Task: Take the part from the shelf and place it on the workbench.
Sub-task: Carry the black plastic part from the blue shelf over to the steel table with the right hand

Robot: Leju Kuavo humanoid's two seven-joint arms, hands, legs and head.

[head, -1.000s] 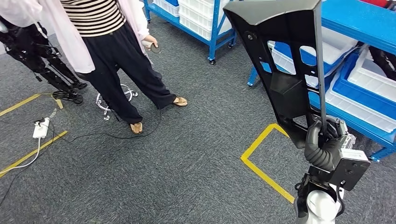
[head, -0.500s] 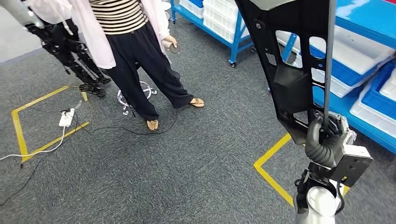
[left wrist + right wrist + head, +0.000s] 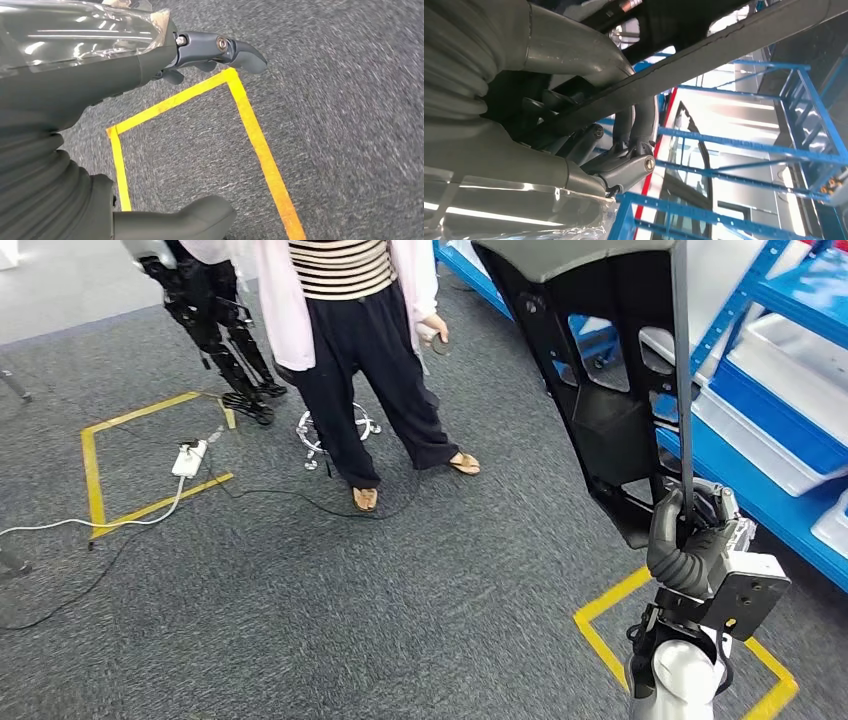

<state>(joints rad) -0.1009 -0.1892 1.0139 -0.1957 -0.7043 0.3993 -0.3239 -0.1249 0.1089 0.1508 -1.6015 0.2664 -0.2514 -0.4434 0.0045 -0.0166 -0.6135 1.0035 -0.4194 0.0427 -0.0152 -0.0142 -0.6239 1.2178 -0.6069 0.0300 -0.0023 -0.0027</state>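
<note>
Turning away from the blue shelf, I hold the black part upright in my right robot hand; the floor view has swung since a second ago. My left robot hand hangs empty, fingers apart. No worktop visible yet.

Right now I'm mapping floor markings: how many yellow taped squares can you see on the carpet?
2: one yellow square beside the power strip, another yellow square at the right hand. Others may lie out of frame.

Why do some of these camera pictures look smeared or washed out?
Left wrist view: the carpet is streaked with motion blur. Right wrist view: bright light behind the blue shelf frame washes out detail, leaving the black part dark. Head view: fairly sharp, evenly lit.
</note>
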